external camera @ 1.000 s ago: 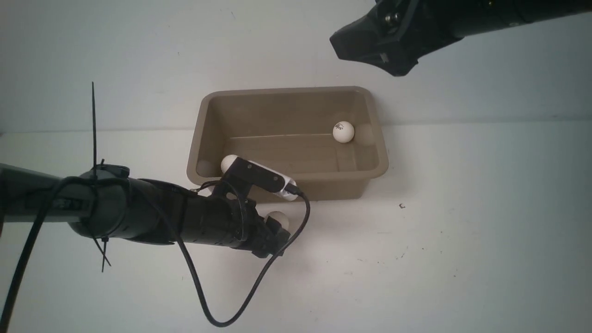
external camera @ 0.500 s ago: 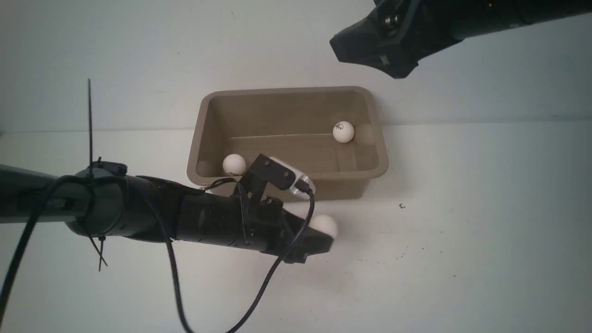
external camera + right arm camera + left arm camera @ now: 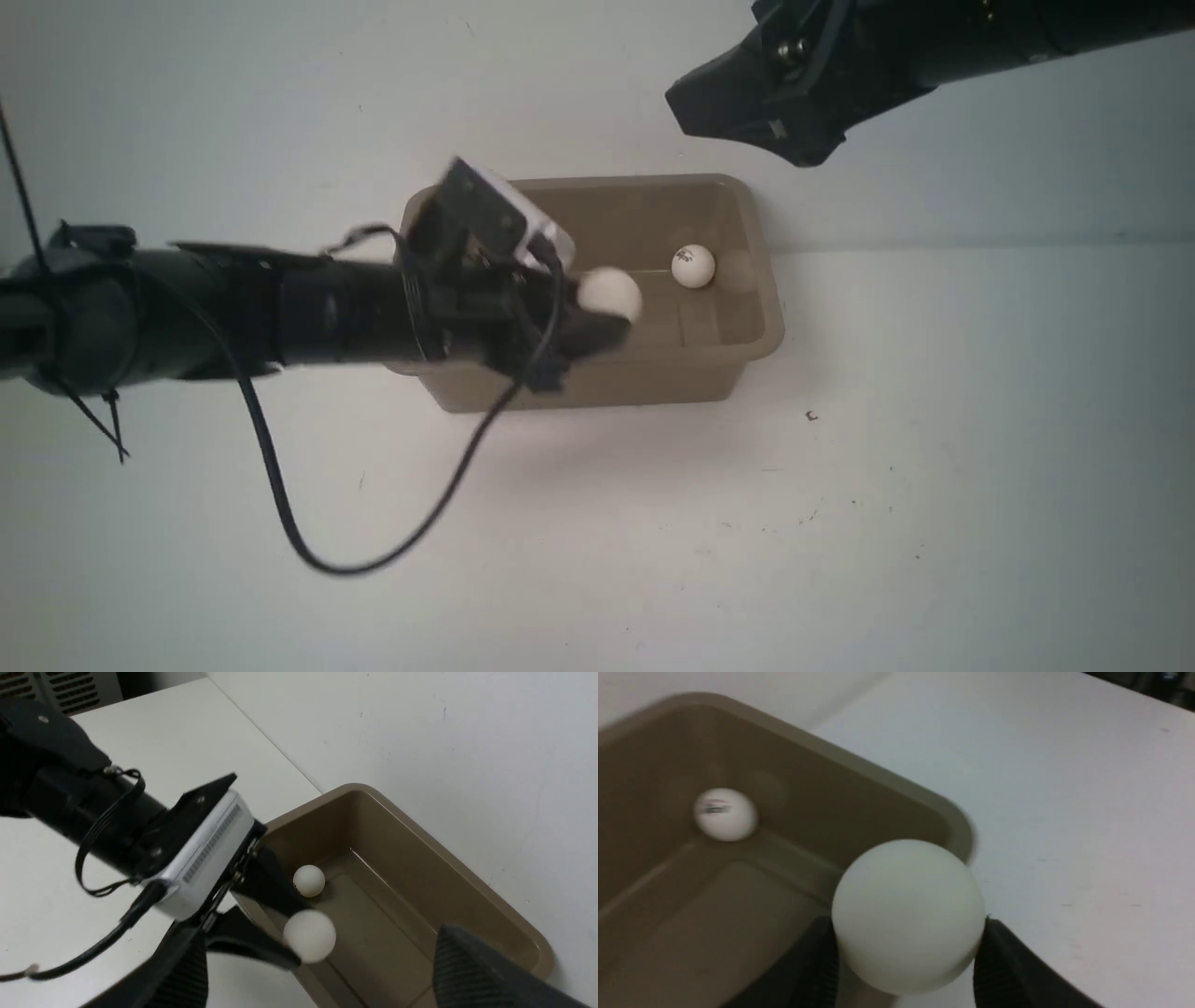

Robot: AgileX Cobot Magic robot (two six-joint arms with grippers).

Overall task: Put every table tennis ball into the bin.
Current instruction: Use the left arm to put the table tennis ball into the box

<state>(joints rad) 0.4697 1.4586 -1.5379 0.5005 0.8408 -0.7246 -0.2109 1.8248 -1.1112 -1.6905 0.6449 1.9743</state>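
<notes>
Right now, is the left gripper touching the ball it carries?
Touching. Left wrist view: left gripper clamps the held ball on both sides, no gap.

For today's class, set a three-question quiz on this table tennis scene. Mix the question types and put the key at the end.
1. True or false: the left gripper holds a ball above the bin.
2. The right gripper is: A) shut on a ball; B) open, holding nothing; C) down inside the bin.
3. In the front view, how many balls lie in view inside the bin?
Key: 1 true; 2 B; 3 one, the loose ball near the far right corner.
</notes>
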